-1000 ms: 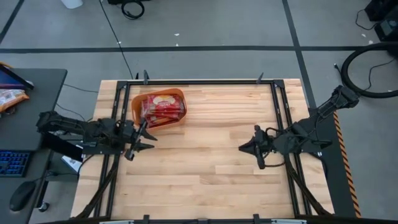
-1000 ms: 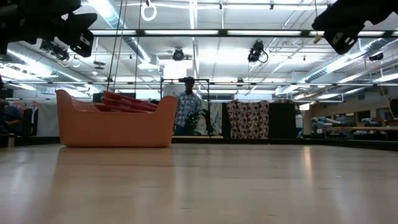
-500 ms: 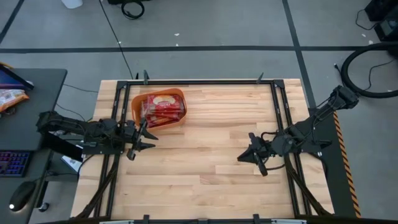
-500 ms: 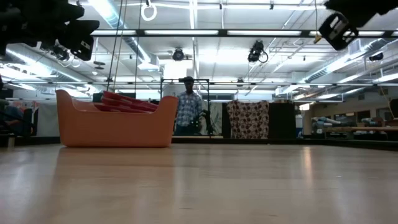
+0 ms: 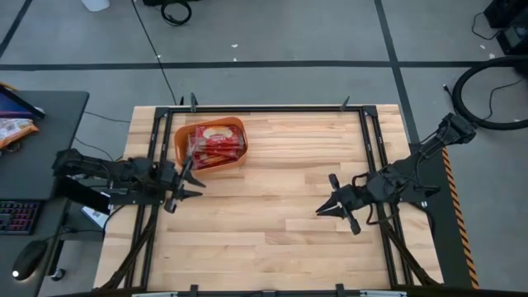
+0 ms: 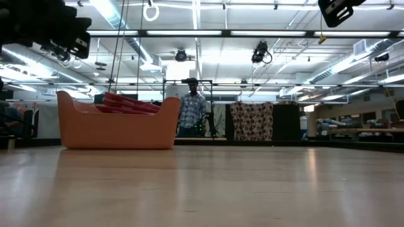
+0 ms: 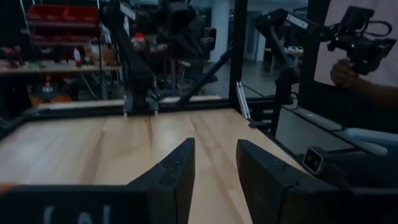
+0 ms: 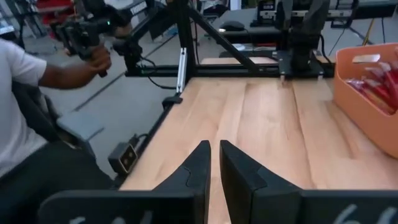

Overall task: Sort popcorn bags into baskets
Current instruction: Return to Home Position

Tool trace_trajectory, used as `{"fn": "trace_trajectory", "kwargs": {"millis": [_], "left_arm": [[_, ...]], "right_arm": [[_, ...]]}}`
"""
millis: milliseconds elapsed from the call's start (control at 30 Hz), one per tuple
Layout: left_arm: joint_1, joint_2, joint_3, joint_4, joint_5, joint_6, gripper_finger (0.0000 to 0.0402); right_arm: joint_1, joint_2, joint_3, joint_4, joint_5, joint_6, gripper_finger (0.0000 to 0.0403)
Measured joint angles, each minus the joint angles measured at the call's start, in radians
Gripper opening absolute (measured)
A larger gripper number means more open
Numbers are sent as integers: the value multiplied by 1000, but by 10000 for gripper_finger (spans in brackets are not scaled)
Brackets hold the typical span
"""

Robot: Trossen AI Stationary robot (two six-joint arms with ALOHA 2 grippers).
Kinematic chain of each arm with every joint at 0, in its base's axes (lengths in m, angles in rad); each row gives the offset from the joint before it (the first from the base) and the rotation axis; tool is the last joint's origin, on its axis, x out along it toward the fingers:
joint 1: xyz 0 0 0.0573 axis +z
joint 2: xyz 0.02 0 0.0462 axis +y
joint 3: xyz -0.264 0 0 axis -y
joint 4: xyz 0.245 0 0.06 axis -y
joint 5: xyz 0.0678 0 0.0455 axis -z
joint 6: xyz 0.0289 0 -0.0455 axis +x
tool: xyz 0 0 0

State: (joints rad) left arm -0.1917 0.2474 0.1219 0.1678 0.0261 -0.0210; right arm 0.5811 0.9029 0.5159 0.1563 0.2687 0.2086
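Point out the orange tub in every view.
High view: orange tub at the table's upper left, red bags inside.
Low view: at left.
Left wrist view: not in it.
Right wrist view: at the right edge.
Shared landmark: the red bags.

The left arm reached in from the table's left edge, lying low and nearly level, its left gripper point(image 5: 188, 186) pointing toward the table's middle with the fingers point(image 7: 177, 177) parted by a clear gap. The right arm came in from the right edge, bent at the elbow and angled toward the near side — its right gripper point(image 5: 334, 204) hung above the right half of the table, fingers point(image 8: 198, 167) spread only a narrow slot apart.
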Motion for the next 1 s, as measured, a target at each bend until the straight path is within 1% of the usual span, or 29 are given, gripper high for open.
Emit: {"fn": "trace_trajectory", "kwargs": {"millis": [100,200,400,500,567,667,767,867,1000], "left_arm": [[-17,0,0,-45,0,-39,116],[-50,1,0,-80,-19,-53,112],[-134,1,0,-105,-147,-68,109],[-173,1,0,-148,-223,-50,109],[-192,-2,-14,-140,-268,-40,109],[-205,-24,-65,-75,-278,-6,109],[-206,-63,-96,-67,-278,-3,109],[-206,-104,-113,-94,-273,-12,109],[-206,-142,-113,-101,-272,-7,109]], "right_arm": [[-7,-7,0,-26,0,-28,39],[-8,-6,0,-74,1,17,39],[-8,13,0,-168,22,83,39],[-8,23,0,-165,7,156,39],[-8,24,0,-157,-7,160,39],[-8,3,0,-154,-57,125,39],[-8,-35,0,-145,-83,87,39],[-8,-62,-3,-138,-72,68,39],[-8,-79,-64,-65,1,38,39]]}}
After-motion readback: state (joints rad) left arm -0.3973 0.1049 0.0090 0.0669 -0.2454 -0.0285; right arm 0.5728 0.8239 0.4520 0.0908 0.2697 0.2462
